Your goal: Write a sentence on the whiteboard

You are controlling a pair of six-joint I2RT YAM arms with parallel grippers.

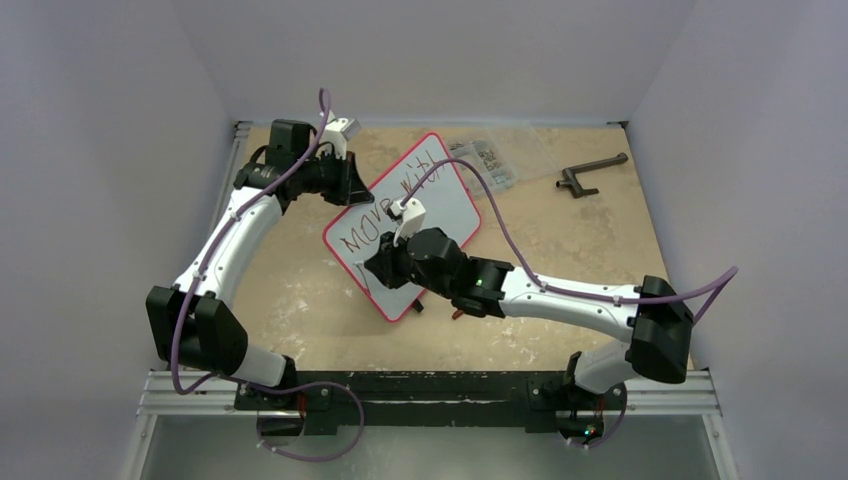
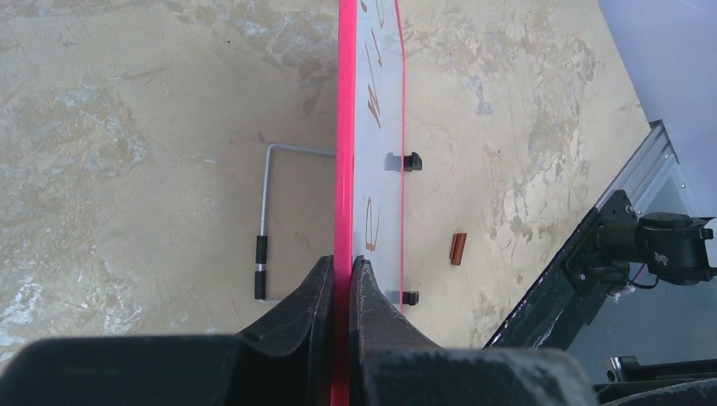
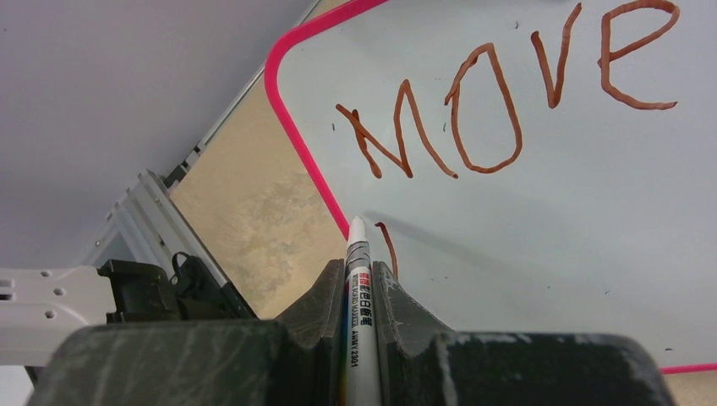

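Observation:
The whiteboard (image 1: 447, 203) stands tilted on the table, its red rim (image 2: 344, 127) clamped edge-on in my shut left gripper (image 2: 341, 264) at the far left side (image 1: 352, 186). The sentence (image 3: 499, 101) reads "MOVE" up close in reddish-brown strokes; in the top view a second word follows it on the same slanted row (image 1: 385, 215). My right gripper (image 3: 358, 269) is shut on a white marker (image 3: 358, 292) over the board's near corner (image 1: 374, 268). The marker's tip points at the board just inside the rim, beside a short fresh stroke (image 3: 388, 247).
A brown marker cap (image 2: 457, 249) lies on the table near the board's front edge (image 1: 457, 313). A bent wire stand (image 2: 264, 222) lies behind the board. A clear parts box (image 1: 492, 160) and a dark crank tool (image 1: 590, 173) are at the back right.

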